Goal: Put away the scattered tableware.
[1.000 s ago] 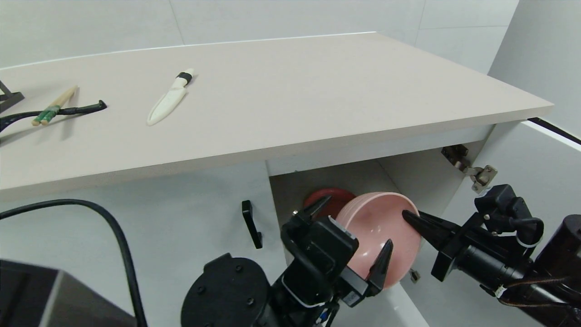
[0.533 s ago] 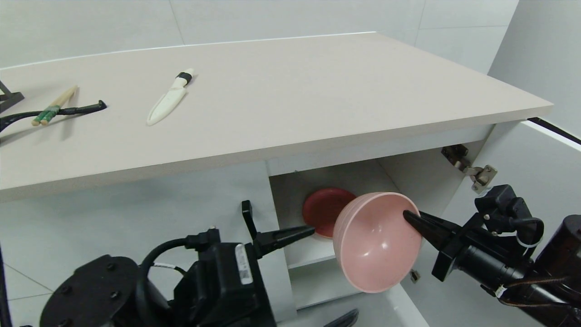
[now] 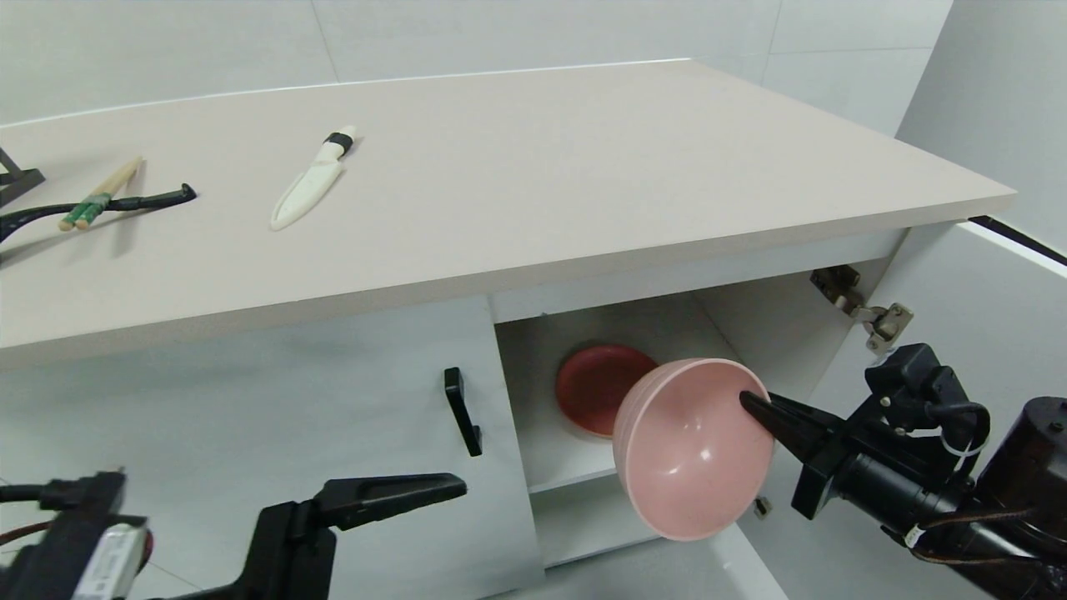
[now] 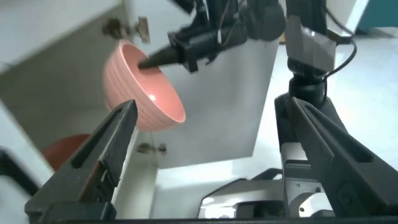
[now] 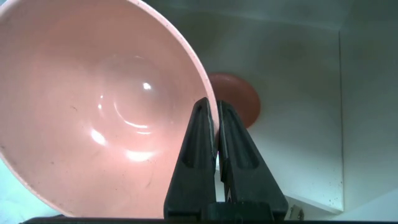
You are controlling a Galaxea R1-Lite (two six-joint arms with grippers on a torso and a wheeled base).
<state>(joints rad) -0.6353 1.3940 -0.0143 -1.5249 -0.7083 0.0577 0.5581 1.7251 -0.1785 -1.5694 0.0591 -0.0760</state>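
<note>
Two bowls or dishes are in view. One pale pink, ribbed plastic bowl (image 3: 692, 450) hangs on its side in the air, in front of the open compartment of the white cabinet (image 3: 533, 358) under the worktop (image 3: 542, 167). One dark red, shallow round dish (image 3: 596, 387) lies inside that compartment on the upper shelf (image 3: 575, 477), behind the pink bowl and apart from it.

One right hand (image 3: 744, 400) has its two black fingers pressed together on the pink bowl's rim, one finger inside the bowl and one outside, as the right wrist view shows. One left hand (image 4: 208, 112) sits low in front of the closed cabinet door (image 3: 250, 400). Its two fingers stand wide apart with nothing between them. One of these fingers (image 3: 392, 493) points toward the single black door handle (image 3: 461, 410).

Two pieces of tableware lie on the worktop, well apart from the cabinet opening: one cream-coloured sheathed knife with a black band (image 3: 310, 179), and one bundle of pale wooden chopsticks with green ends (image 3: 98, 196). One black rod passes beneath the chopsticks. One white cabinet door (image 3: 984, 283) stands swung open beside the right arm, carried on a metal hinge (image 3: 885, 323).
</note>
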